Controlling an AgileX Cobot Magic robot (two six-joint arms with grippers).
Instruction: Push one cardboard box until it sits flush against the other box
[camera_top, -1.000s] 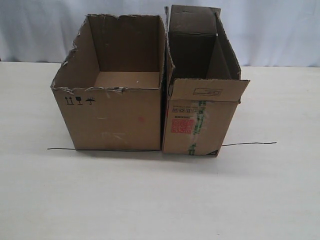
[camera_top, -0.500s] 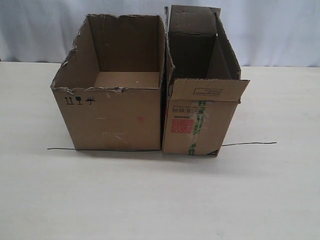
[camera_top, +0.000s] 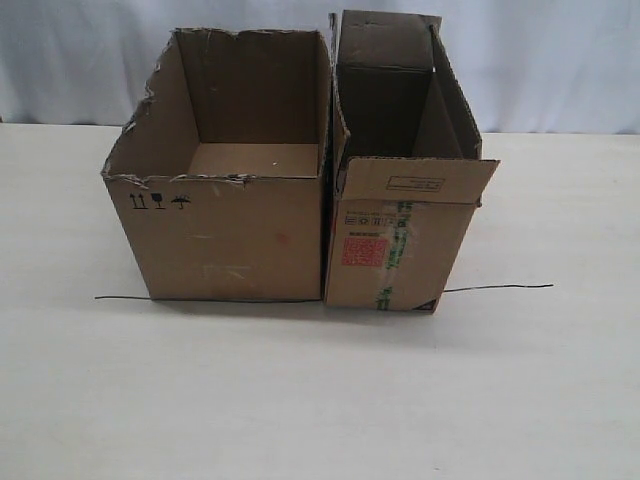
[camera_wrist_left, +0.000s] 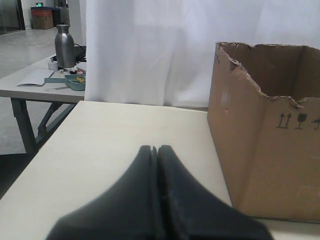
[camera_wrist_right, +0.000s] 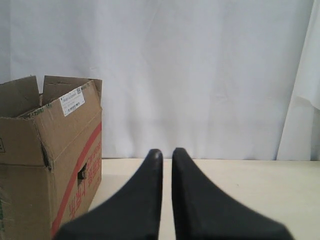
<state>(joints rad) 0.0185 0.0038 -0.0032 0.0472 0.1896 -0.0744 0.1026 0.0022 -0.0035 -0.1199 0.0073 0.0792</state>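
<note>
Here, pale table (camera_top: 300, 400), white curtain (camera_top: 560, 60) — left end effector (camera_wrist_left: 154, 148) closed, right end effector (camera_wrist_right: 167, 151) seemingly near-closed, both empty.

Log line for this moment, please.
narrow red-label box: beside torn-rim box, sides look flush | left gripper: shut, clear of boxes | right gripper: nearly shut, empty

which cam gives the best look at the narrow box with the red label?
Exterior view: the cardboard box shows whole there, with front label, tape, flaps and its side against the other box. The right wrist view catches only its striped side, flaps and part of its front; the left wrist view misses it entirely.
</note>
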